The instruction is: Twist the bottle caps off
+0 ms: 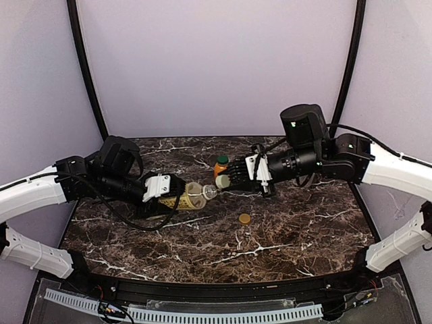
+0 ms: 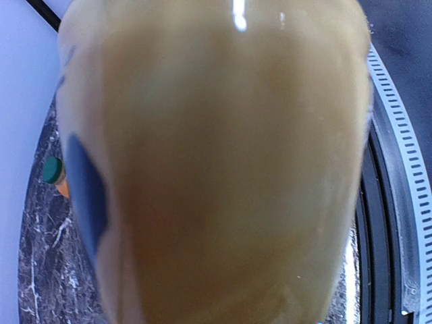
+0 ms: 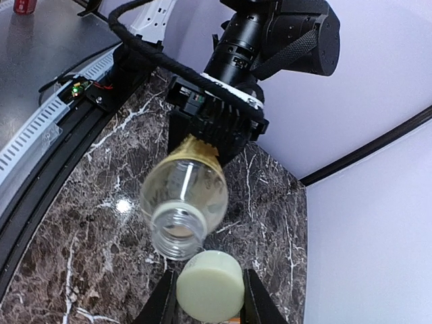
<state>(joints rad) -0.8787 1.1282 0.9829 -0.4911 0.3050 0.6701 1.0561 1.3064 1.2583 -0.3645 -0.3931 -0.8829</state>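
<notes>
A translucent yellowish plastic bottle (image 2: 223, 162) fills my left wrist view as a blur and hides my left hand (image 1: 170, 197), which grips its body sideways. My right hand (image 3: 208, 277) pinches the round cream-white cap (image 3: 209, 289) just clear of the bottle's open neck. Behind them stands a small orange bottle (image 1: 221, 169) with its dark green cap (image 1: 222, 160) on, and a tan-brown cap (image 1: 244, 219) lies loose on the dark marble desk (image 1: 290, 236).

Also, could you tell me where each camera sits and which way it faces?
Top external: above, behind the bases, looking down on the table; left arm, right arm show.
Left wrist: pressed up to the yellow bottle; nothing of the robot shows.
Right wrist: faces the left hand; own fingers pinch the cream cap.
Shared: the yellow bottle.
</notes>
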